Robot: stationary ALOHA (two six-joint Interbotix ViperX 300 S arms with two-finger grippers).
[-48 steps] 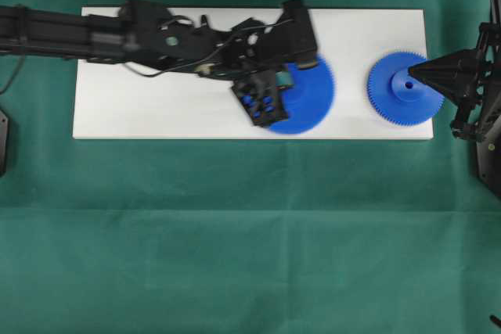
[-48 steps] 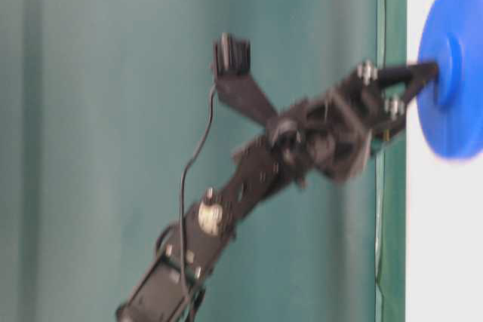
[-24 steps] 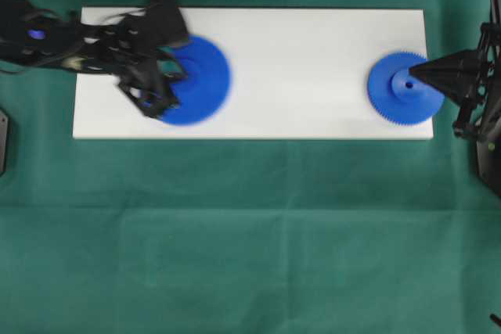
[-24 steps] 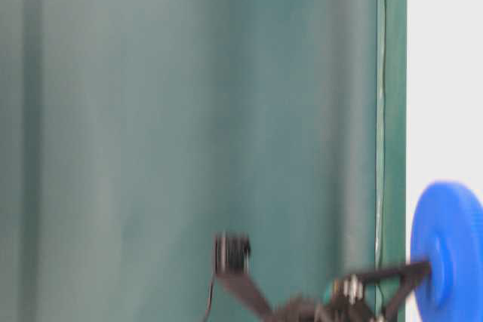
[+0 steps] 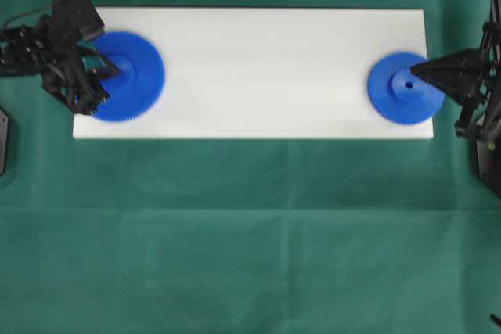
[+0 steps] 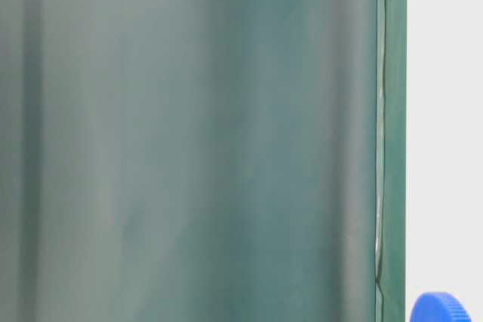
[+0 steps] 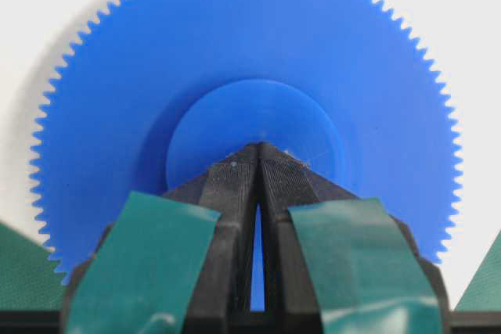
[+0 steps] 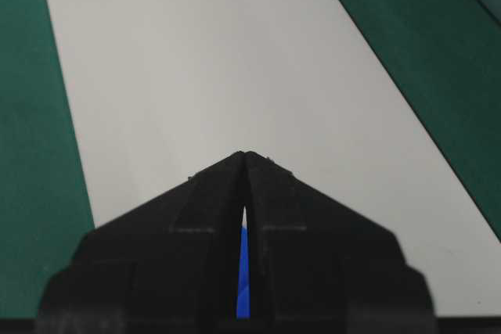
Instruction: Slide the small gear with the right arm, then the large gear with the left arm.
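Bare white board [image 5: 266, 68] between large gear [image 5: 129, 76] at left end and small gear [image 5: 403, 91] at right

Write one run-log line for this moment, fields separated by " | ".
left gripper: shut, tip on large gear hub, board left end | right gripper: shut, tip well above small gear, right end

A green cloth [image 5: 250, 232] covers the table. A long white board [image 5: 266, 68] lies flat on it. The big blue gear [image 5: 129, 76] sits at the board's left end, the small blue gear [image 5: 399, 93] at its right end.
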